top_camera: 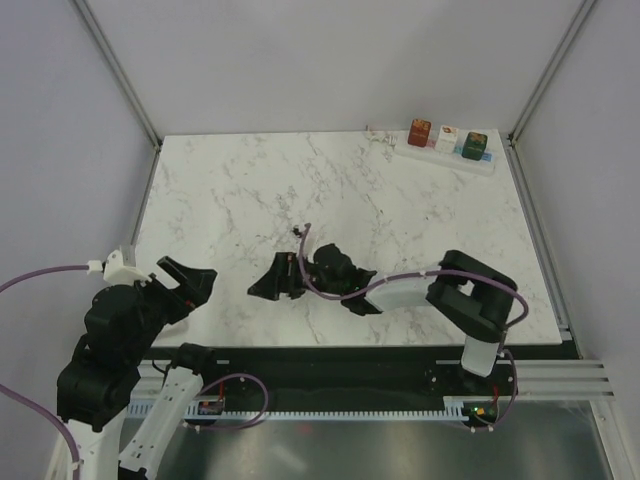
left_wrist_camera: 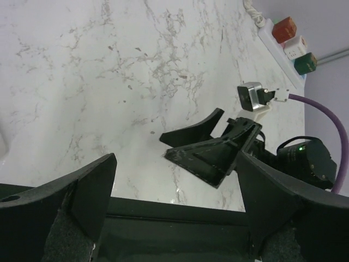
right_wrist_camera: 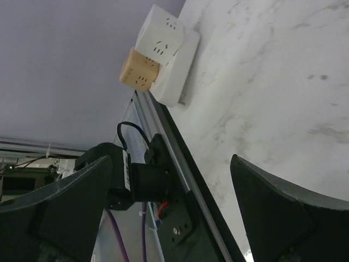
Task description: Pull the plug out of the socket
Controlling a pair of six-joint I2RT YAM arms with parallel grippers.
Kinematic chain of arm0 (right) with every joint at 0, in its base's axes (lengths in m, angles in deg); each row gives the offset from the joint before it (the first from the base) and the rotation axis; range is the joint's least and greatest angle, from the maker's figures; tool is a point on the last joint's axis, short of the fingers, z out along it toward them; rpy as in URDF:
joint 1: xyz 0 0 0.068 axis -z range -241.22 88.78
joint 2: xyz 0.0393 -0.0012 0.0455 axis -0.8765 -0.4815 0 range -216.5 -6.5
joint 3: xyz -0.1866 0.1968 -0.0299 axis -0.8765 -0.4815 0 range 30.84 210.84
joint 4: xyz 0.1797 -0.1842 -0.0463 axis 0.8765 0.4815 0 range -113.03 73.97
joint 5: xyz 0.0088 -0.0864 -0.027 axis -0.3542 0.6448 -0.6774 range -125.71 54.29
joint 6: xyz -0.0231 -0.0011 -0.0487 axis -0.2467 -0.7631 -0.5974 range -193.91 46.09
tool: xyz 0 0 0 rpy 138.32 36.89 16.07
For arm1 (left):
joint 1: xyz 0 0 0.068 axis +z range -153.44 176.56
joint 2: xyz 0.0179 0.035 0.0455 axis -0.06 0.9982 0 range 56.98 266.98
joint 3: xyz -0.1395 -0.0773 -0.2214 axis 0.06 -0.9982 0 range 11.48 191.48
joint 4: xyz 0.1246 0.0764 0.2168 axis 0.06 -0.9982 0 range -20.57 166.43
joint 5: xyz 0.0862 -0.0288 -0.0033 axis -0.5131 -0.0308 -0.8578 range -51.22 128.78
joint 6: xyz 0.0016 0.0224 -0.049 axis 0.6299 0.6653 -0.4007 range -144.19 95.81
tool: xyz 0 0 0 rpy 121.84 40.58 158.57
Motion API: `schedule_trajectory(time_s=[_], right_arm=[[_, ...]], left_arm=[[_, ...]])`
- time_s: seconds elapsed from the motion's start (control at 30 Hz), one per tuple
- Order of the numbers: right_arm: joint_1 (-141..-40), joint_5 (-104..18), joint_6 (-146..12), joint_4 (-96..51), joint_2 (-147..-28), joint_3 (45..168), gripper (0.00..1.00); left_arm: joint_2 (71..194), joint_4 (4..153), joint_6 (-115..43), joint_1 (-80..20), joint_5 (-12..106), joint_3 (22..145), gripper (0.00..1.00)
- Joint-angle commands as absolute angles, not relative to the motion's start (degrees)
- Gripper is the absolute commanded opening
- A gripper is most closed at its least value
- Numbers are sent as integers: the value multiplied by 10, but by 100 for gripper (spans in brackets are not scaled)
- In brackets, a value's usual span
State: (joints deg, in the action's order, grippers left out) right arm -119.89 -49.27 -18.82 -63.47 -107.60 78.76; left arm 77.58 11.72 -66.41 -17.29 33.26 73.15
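Observation:
The socket (top_camera: 490, 166) is a long white strip at the table's far right corner, also in the left wrist view as the socket (left_wrist_camera: 271, 42). Three cube plugs stand in it in a row: a red plug (top_camera: 419, 132) (left_wrist_camera: 284, 29), a white plug (top_camera: 446, 138) (left_wrist_camera: 295, 46) and a green plug (top_camera: 474, 146) (left_wrist_camera: 306, 63). My left gripper (top_camera: 188, 275) (left_wrist_camera: 175, 164) hangs open over the near left edge, far from the strip. My right gripper (top_camera: 268, 275) (left_wrist_camera: 163, 146) (right_wrist_camera: 172, 161) is open and empty near the table's front middle, pointing left.
A white cord (top_camera: 378, 133) lies coiled at the strip's left end. In the right wrist view a white cube (right_wrist_camera: 161, 35) and a tan cube (right_wrist_camera: 139, 71) sit on a white block (right_wrist_camera: 177, 71) at the table's edge by the wall. The black base rail (top_camera: 330, 365) runs along the near edge.

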Motion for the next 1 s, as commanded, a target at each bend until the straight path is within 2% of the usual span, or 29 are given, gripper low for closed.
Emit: schedule_trajectory(time_s=[0.0, 0.17, 0.33, 0.63, 0.73, 0.8, 0.97], right_arm=[[-1255, -471, -170, -707, -1174, 875, 97], [-1307, -456, -158, -729, -1322, 1026, 94], [-1327, -425, -159, -664, -1419, 1149, 91], [-1348, -369, -113, -583, -1542, 1319, 84], [-1345, -376, -81, -573, -1577, 1372, 74], [-1343, -384, -83, -500, -1592, 1427, 73], [-1335, -409, -68, -468, -1623, 1468, 74]], left_arm=[[774, 71, -622, -171, 281, 760, 97], [775, 54, -615, -171, 287, 785, 96], [769, 43, -611, -171, 290, 798, 95], [771, 44, -605, -171, 299, 802, 95], [768, 47, -607, -171, 307, 805, 95], [768, 49, -607, -171, 312, 806, 95], [763, 56, -608, -171, 323, 808, 95]])
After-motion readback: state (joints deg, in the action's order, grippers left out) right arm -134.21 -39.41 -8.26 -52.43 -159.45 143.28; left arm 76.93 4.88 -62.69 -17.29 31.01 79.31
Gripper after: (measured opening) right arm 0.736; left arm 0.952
